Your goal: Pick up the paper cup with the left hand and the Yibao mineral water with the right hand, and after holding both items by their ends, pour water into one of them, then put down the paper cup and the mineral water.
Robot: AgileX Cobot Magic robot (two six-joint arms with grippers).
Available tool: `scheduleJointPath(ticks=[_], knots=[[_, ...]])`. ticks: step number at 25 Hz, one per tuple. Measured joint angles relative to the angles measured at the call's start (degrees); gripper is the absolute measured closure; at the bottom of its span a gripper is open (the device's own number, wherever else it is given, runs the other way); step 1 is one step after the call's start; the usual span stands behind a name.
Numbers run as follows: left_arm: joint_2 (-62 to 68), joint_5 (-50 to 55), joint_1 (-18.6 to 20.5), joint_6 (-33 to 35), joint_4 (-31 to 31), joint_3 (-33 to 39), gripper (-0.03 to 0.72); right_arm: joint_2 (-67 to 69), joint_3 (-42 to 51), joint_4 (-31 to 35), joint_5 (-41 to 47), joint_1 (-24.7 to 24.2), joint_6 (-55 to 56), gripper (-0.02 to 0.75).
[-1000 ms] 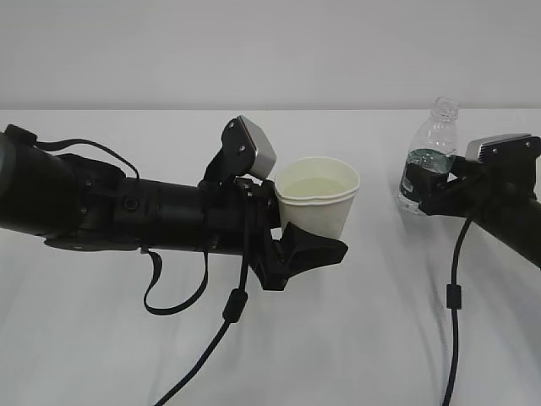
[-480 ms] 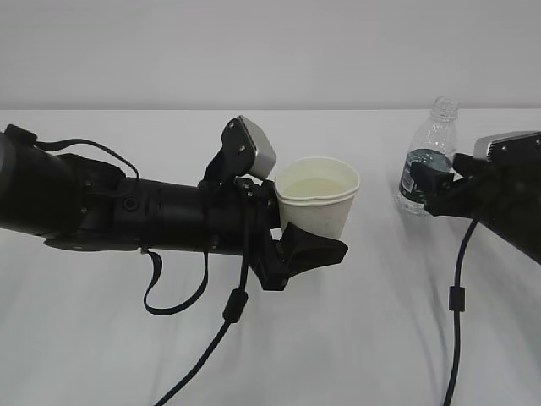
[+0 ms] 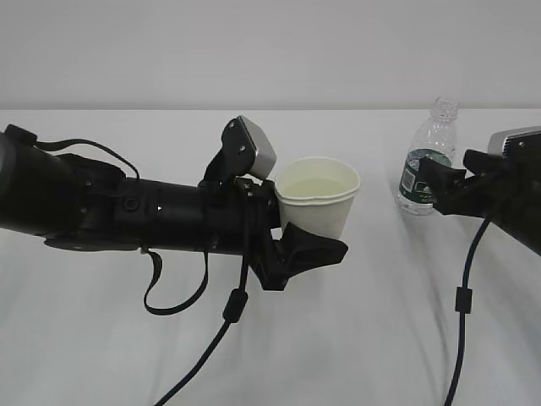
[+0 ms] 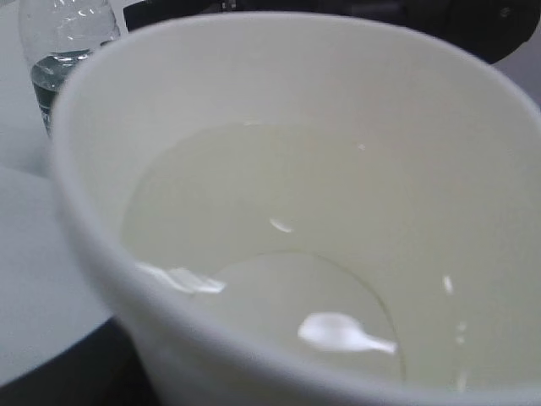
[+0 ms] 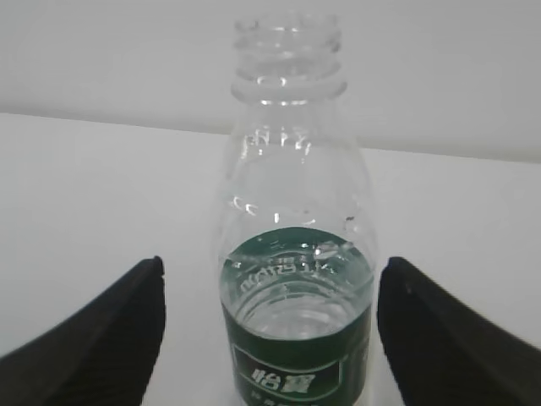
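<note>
The white paper cup (image 3: 317, 196) is upright and raised off the table, with my left gripper (image 3: 324, 227) shut round its lower part. One black finger (image 3: 314, 250) shows under it. Clear water lies in the cup (image 4: 338, 161), which fills the left wrist view and hides the jaws there. The Yibao mineral water (image 3: 428, 161) stands capless and upright on the table at the right, partly full. My right gripper (image 3: 433, 191) is open just right of it. In the right wrist view the bottle (image 5: 292, 254) stands between the spread fingers of that gripper (image 5: 272, 269), with a gap on each side.
The white table (image 3: 380, 338) runs under both arms, with a pale wall behind. Black cables (image 3: 228, 317) hang from the left arm and another cable (image 3: 461, 296) from the right arm. The bottle (image 4: 63, 46) shows beyond the cup's rim.
My right gripper has drawn back to the right, away from the bottle, which stays standing. The left arm and the cup have not moved.
</note>
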Motion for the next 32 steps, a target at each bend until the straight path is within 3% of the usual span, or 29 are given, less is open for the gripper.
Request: scheduleJointPath(ticks=[16,32], knots=[[0.0,0.0,0.0,0.5,-1.3,0.0,0.232,-6.8,7.3,0.1,0.0,0.0,0.0,0.146],[0.0,0.5,0.0,0.8,-1.4,0.0,0.232,-16.0,8.5,0.1,1.0,0.0,0.0,0.146]])
